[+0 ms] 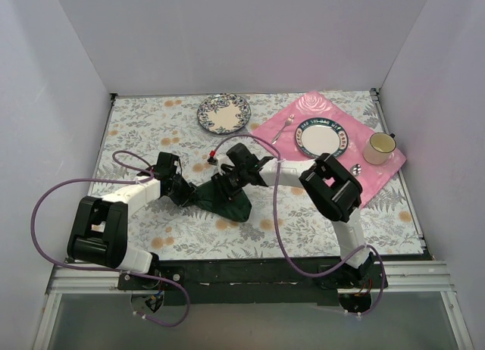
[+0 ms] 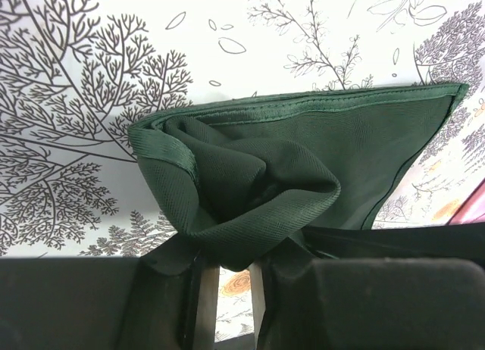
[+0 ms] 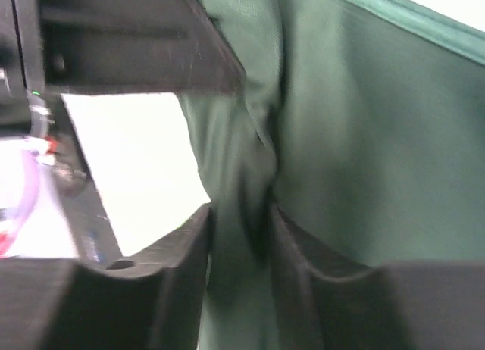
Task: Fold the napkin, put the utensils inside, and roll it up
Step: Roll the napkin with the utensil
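Note:
The dark green napkin (image 1: 233,204) lies bunched in the middle of the table, with both arms meeting over it. My left gripper (image 1: 187,192) is at its left end. In the left wrist view a rolled fold of the napkin (image 2: 250,214) is pinched at the tips of the left gripper (image 2: 227,273). My right gripper (image 1: 226,185) is on the napkin's upper edge. In the blurred right wrist view its jaws (image 3: 241,217) stand a little apart, with a strand of the napkin (image 3: 364,138) running loosely between them. The utensils lie on the pink placemat.
A blue-patterned plate (image 1: 223,113) sits at the back. On the pink placemat (image 1: 383,182) at the right are a second plate (image 1: 320,137), a cream cup (image 1: 379,148), a silver fork (image 1: 282,128) and a silver spoon (image 1: 356,169). A small red cable plug is on my right gripper.

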### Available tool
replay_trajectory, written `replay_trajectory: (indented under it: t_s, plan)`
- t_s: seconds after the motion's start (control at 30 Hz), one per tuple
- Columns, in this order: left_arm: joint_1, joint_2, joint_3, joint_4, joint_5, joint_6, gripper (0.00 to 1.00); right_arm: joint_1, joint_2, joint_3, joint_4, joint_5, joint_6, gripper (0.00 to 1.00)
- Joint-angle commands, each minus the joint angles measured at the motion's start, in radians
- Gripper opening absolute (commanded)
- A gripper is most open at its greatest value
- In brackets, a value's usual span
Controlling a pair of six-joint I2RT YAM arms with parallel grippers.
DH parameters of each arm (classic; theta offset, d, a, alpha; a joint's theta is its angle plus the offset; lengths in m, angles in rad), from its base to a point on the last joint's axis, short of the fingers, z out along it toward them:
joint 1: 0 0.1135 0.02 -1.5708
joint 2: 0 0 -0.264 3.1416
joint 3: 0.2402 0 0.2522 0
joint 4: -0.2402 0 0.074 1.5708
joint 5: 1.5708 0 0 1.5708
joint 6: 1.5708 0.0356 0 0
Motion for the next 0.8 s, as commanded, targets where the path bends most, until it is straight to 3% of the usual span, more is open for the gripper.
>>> replay_trajectory:
  t_s: [0.0, 0.13, 0.2, 0.23, 0.53, 0.77]
  plan:
    - [0.013, 0.024, -0.002, -0.034, -0.088, 0.053, 0.11, 0.034, -0.1, 0.069, -0.306, 0.245, -0.268, 0.51]
    - [0.013, 0.027, 0.015, -0.046, -0.063, 0.053, 0.1, 0.084, -0.149, 0.104, -0.365, 0.377, -0.345, 0.63]
    - [0.013, 0.029, 0.028, -0.058, -0.054, 0.053, 0.1, 0.129, -0.175, 0.103, -0.356, 0.468, -0.378, 0.8]
    - [0.013, 0.029, 0.031, -0.063, -0.052, 0.053, 0.1, 0.146, -0.177, 0.103, -0.35, 0.504, -0.388, 0.81]
    - [0.013, 0.044, 0.051, -0.092, -0.02, 0.056, 0.09, 0.296, -0.148, 0.096, -0.215, 0.837, -0.441, 0.82]
    - [0.014, 0.049, 0.073, -0.106, 0.005, 0.053, 0.09, 0.364, -0.074, 0.129, -0.21, 1.002, -0.475, 0.71]
